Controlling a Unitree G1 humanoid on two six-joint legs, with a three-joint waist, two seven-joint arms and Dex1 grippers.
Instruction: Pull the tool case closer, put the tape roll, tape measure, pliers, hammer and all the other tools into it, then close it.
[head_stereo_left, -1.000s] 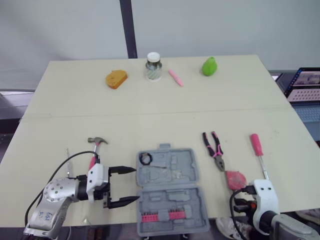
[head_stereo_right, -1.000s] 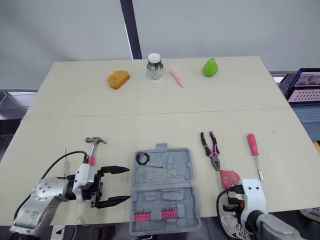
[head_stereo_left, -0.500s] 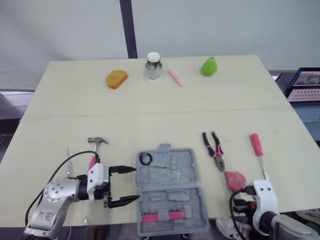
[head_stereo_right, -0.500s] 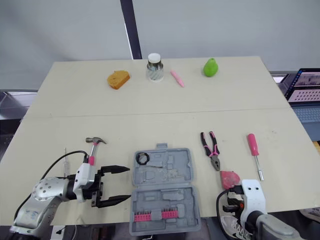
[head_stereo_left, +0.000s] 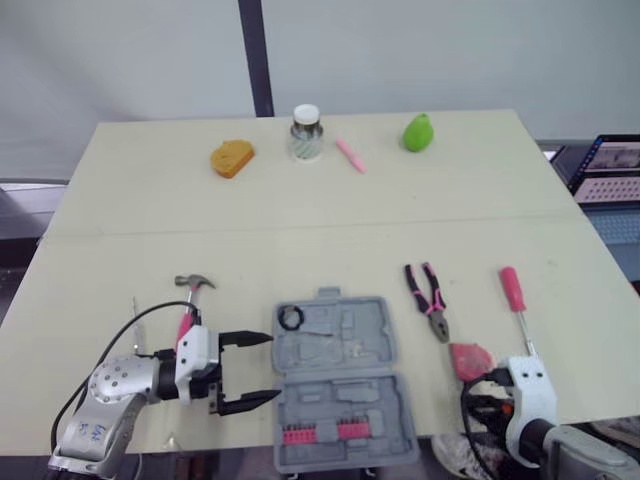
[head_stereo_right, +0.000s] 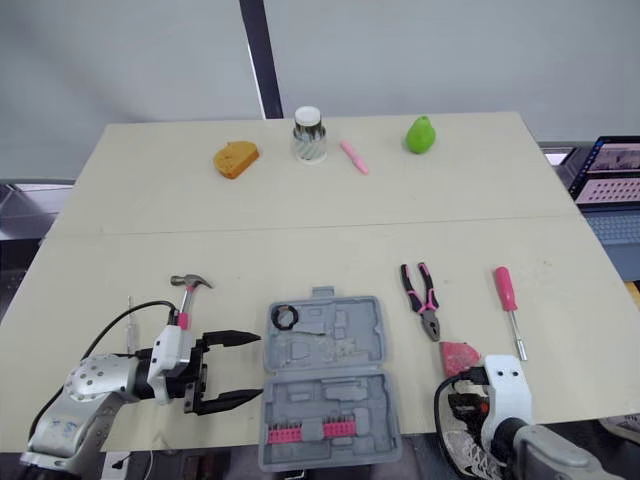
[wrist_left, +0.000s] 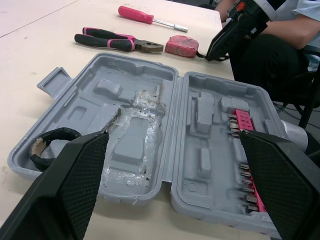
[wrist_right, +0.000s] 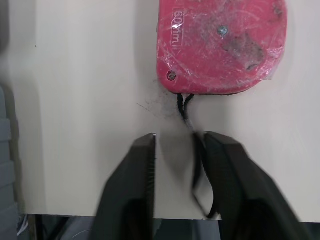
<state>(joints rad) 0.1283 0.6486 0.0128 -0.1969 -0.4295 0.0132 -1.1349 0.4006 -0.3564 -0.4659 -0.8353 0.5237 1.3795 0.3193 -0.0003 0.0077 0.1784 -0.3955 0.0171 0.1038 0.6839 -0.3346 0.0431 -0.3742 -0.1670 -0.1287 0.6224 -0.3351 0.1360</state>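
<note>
Right now the case (head_stereo_left: 343, 380) lies open flat at the near edge of the table (head_stereo_left: 300, 210), long axis running away from the robot, handle at the far end, tape roll (head_stereo_left: 291, 318) in its far-left pocket. Left gripper (head_stereo_left: 255, 372) is spread wide and empty, just left of the case, pointing at it. Right gripper (wrist_right: 177, 142) is narrowly parted, holding nothing, with the tape measure (wrist_right: 222, 45) just ahead. Hammer (head_stereo_left: 190, 297), pliers (head_stereo_left: 428, 298) and screwdriver (head_stereo_left: 515, 300) all lie near-to-far.
</note>
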